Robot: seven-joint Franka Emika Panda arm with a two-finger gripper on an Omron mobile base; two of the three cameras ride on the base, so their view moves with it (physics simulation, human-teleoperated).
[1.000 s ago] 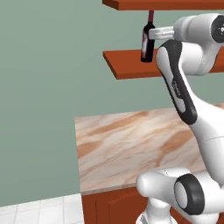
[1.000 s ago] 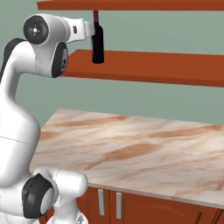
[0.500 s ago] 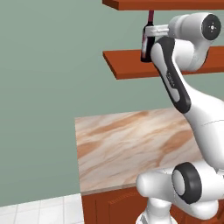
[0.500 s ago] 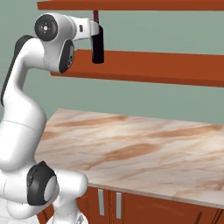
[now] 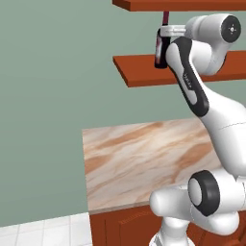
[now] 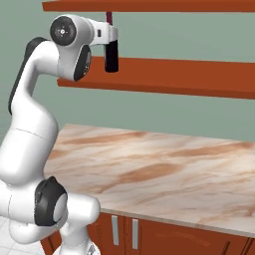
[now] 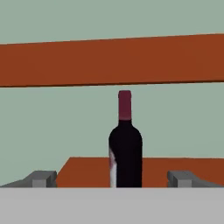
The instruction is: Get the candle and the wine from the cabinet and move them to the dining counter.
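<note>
Reaching forward from the base, the white arm (image 5: 192, 91) is carrying its hand closer in toward the cabinet (image 6: 164, 79) than it was a moment ago, above the marbled counter (image 6: 159, 169). The wine (image 7: 125, 144) is standing upright on the cabinet's lower shelf, centred straight ahead of the gripper (image 7: 113, 178), whose jaws are standing wide apart on either side of it and holding nothing. Judging by this, the bottle is about to be grasped, not yet touched.
</note>
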